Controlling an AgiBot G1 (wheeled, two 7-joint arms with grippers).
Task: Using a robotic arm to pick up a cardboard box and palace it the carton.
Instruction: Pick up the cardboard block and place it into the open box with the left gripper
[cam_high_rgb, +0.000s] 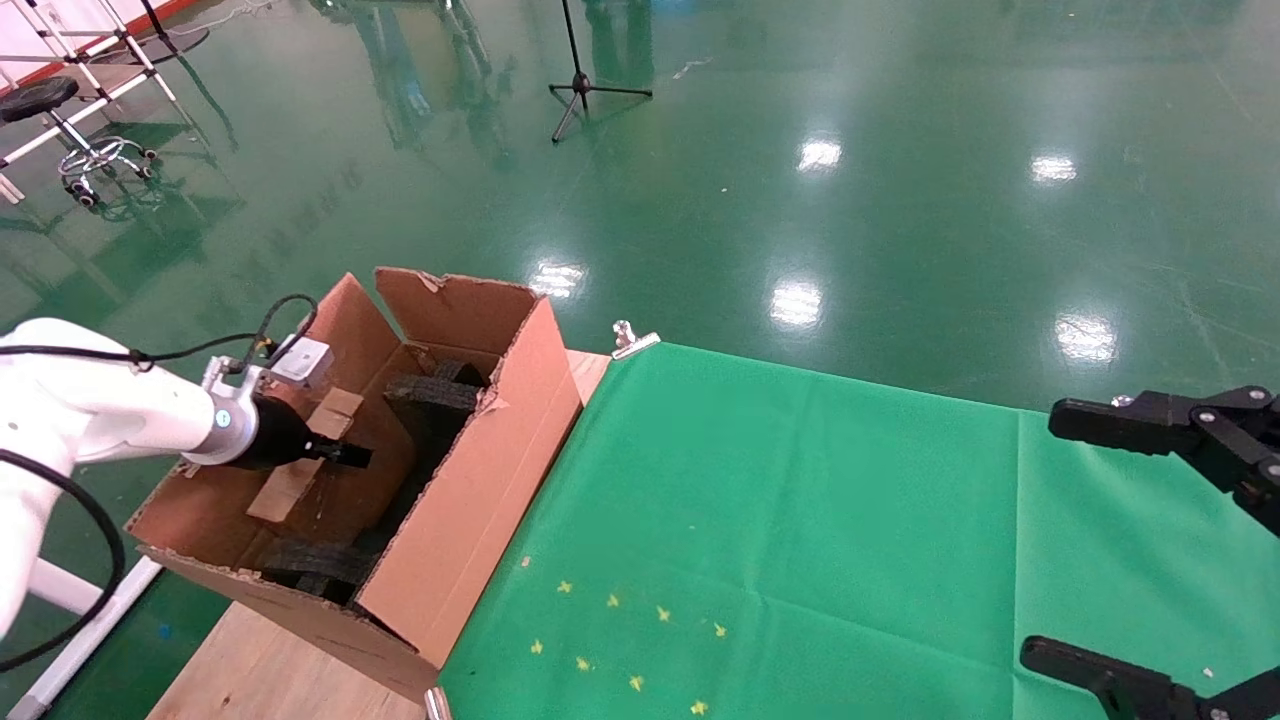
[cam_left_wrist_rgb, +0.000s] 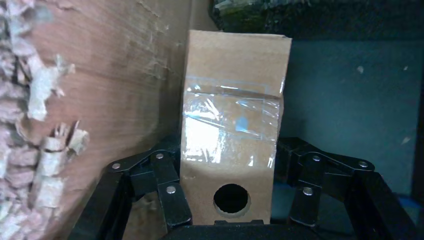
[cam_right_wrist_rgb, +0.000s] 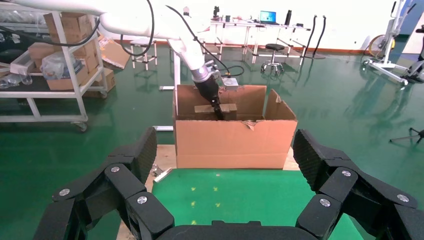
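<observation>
The robotic arm's left gripper (cam_high_rgb: 340, 453) is reached into the carton (cam_high_rgb: 470, 500), jaws closed onto the two long sides of the cardboard box (cam_left_wrist_rgb: 231, 140); in the left wrist view the fingers (cam_left_wrist_rgb: 167, 187) are seen pressed against it at the end with the round hole, taped face toward the camera. The box is thus held inside the carton, over the black foam inserts (cam_high_rgb: 435, 395) and close to the ragged flap (cam_left_wrist_rgb: 55, 120). Whether its far end already rests on foam or on the carton wall cannot be settled from these views; it appears already seated.

Step judged in hand: release. It is best done by keeping the box clear of the torn flap edge and parting the jaws just enough to free it without dragging the tape.

The right gripper (cam_high_rgb: 1150, 560) is parked wide open over the green cloth (cam_high_rgb: 800, 520), well apart from the carton.
</observation>
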